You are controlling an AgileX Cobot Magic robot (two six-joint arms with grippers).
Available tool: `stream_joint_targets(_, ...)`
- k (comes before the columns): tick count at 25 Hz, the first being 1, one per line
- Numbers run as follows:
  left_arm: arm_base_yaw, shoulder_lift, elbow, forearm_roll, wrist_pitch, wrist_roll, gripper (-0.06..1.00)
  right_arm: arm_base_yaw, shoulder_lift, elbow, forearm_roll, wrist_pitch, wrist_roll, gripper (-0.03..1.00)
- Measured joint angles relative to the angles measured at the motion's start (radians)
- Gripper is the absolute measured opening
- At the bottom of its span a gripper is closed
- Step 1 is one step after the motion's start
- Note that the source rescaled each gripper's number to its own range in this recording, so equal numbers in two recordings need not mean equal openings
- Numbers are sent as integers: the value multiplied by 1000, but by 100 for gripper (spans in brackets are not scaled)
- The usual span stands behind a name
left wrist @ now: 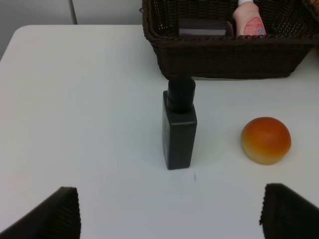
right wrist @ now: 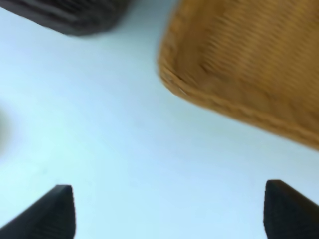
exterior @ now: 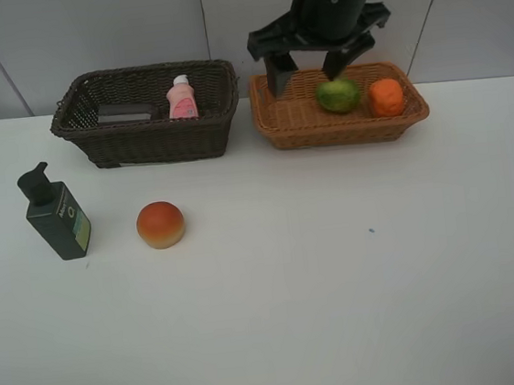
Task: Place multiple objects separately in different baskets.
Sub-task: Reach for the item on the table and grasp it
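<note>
Right gripper (exterior: 310, 69) hangs over the tan basket (exterior: 343, 131), jaws wide and empty, green fruit (exterior: 338, 95) and orange (exterior: 386, 97) lying inside: fruit seems to go there. Pink bottle (exterior: 181, 97) stands in the dark basket (exterior: 155, 143), so the pump bottle (exterior: 55, 214) on the table (exterior: 338, 267) likely joins it; the peach-like fruit (exterior: 160, 225) sits near it. Left gripper (left wrist: 169, 214), spread open and empty, faces both. Smooth white table, pale panelled wall (exterior: 84, 36) behind.

Free: table (exterior: 358, 283) bare along its near edge and right side, room for me to pass | Far edge: dark brown basket (exterior: 150, 141) and tan basket (exterior: 343, 134), just beside each other, block me | Left edge: upright pump bottle (exterior: 57, 218), peach-like fruit (exterior: 160, 225) near it, gap between.
</note>
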Motion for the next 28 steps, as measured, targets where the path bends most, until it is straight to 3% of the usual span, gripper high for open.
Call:
stream_joint_targets(6,0,0,0,0,0,0,88,-249,-352,354,-31,-77,11,76)
stream_joint_targets(12,0,0,0,0,0,0,88,-397,-677,543,-57,-86,12,76)
stream_joint_targets(18,0,0,0,0,0,0,88,-416,-1051,675,-57,-71,11,76)
stream_joint_targets(28,0,0,0,0,0,0,88,-416,-1445,688,-53,148,-12,76)
